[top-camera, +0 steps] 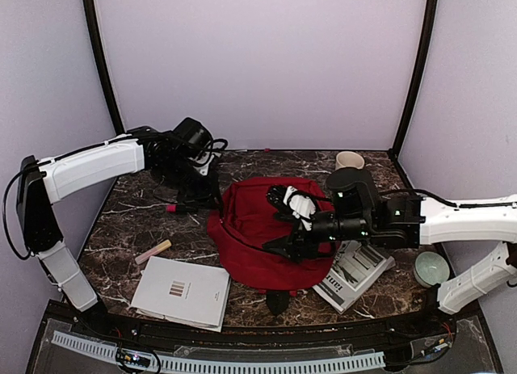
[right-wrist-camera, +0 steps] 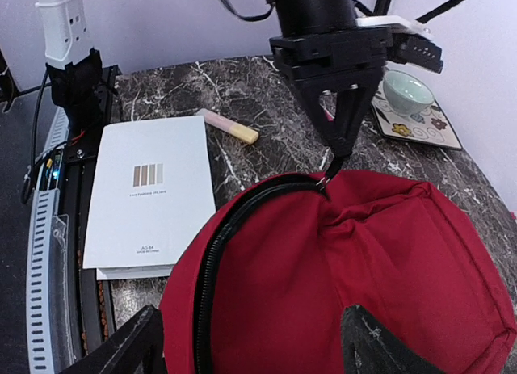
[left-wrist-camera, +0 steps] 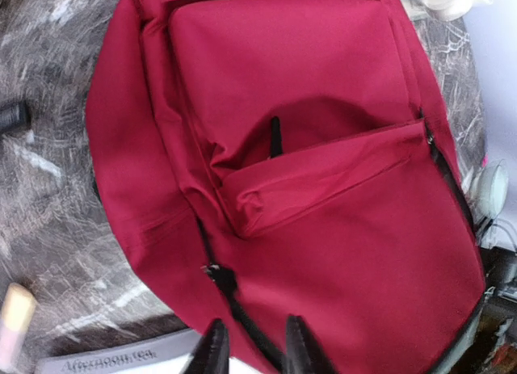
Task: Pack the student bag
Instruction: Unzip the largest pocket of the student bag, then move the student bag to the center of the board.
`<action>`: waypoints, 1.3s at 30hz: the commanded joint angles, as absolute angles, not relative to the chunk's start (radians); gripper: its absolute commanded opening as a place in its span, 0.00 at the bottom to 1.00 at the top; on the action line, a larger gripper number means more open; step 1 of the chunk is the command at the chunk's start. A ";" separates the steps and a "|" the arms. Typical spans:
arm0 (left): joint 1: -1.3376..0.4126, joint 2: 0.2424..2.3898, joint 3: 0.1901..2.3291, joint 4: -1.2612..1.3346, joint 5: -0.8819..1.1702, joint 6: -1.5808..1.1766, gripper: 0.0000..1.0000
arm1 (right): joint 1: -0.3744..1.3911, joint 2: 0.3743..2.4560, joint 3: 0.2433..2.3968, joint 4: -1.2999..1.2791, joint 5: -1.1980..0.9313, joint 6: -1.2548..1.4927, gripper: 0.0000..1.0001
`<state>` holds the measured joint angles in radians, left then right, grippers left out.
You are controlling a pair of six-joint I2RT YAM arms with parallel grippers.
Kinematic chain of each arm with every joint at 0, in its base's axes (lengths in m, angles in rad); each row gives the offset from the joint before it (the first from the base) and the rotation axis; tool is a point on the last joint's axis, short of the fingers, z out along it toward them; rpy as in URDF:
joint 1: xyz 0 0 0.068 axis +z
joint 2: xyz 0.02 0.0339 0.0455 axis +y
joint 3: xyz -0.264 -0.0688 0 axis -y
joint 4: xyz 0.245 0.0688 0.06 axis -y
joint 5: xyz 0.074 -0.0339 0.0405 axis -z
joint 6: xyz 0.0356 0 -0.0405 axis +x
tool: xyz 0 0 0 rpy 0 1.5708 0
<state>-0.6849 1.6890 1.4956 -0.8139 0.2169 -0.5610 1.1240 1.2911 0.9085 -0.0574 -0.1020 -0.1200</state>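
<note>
student bag lying mid-table, looks mostly zipped. right claw gaping wide astride its top edge, gripping nothing. left claw nearly pinched at zipper pull, can't tell if it's got it. imo pull slips = bag stays closed, notebook stays out.

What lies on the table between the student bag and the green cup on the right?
A folded printed paper lies flat there, between the student bag and the green cup; the top external view shows it.
</note>
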 commanded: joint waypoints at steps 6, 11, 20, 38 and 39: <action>-0.693 1.456 1.330 -0.708 0.245 -0.575 0.56 | 1.080 1.146 0.882 -0.054 0.115 0.056 0.79; -0.749 1.405 1.261 -0.691 0.253 -0.594 0.60 | 1.026 1.090 0.828 -0.213 0.308 0.261 0.79; -0.867 1.419 1.128 -0.630 0.302 -0.643 0.60 | 0.898 1.123 0.842 -0.540 0.342 0.618 0.78; -0.883 1.444 0.956 -0.424 0.365 -0.736 0.16 | 0.858 1.420 0.900 -0.475 0.137 0.608 0.14; -0.882 1.456 0.962 -0.419 0.363 -0.735 0.11 | 0.858 1.423 0.912 -0.469 0.143 0.597 0.08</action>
<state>-0.8753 1.4303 0.9604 -0.4839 0.3511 -0.7212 0.8627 1.4155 0.8555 -0.5159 0.1688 0.6209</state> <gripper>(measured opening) 0.193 0.175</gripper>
